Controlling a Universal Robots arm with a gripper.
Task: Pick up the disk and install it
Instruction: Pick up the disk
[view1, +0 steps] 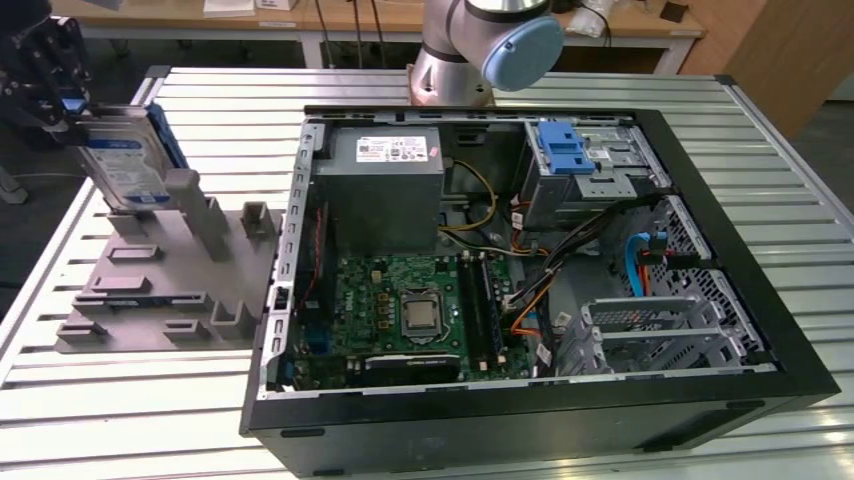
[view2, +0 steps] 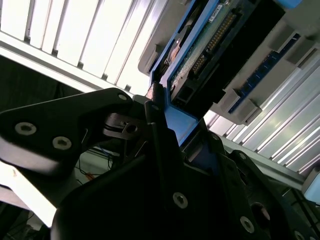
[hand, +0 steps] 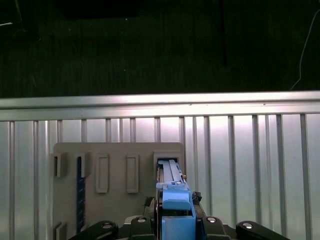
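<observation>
A: While the arm hangs at the exterior view's left, where's the gripper (view1: 70, 108)?

B: Over the grey slotted holder (view1: 147, 300) on the slatted metal table (view1: 134, 420), well apart from the open PC case (view1: 747, 330).

A: Fingers?

B: Clamped on the disk (view1: 123, 165), at its top end. In the second wrist view, 2 black fingers (view2: 156, 137) flank the blue bracket (view2: 181, 122) and press vs. it.

A: Disk pose?

B: Upright. In the exterior view the label face is toward the camera, w/ blue bracket along the far edge. The first wrist view looks down its thin edge, w/ the blue end piece (hand: 175, 202) between the finger bases.

A: Seated in the holder or clear of it?

B: Poor angle. The bottom edge sits level w/ the holder's posts (view1: 180, 195), and it looks like it's at a slot, but I can't tell if it touches.

A: Inside the case?

B: Grey box w/ white sticker (view1: 380, 200) at the back, green mainboard (view1: 400, 310) below it. Blue latch piece (view1: 567, 150) sits on a grey metal cage (view1: 607, 170), toward the exterior view's right. Cables (view1: 574, 250) run between them.

A: Anything else on the holder?

B: A dark blue strip (hand: 80, 192) in 1 of the slots, seen in the first wrist view.
</observation>
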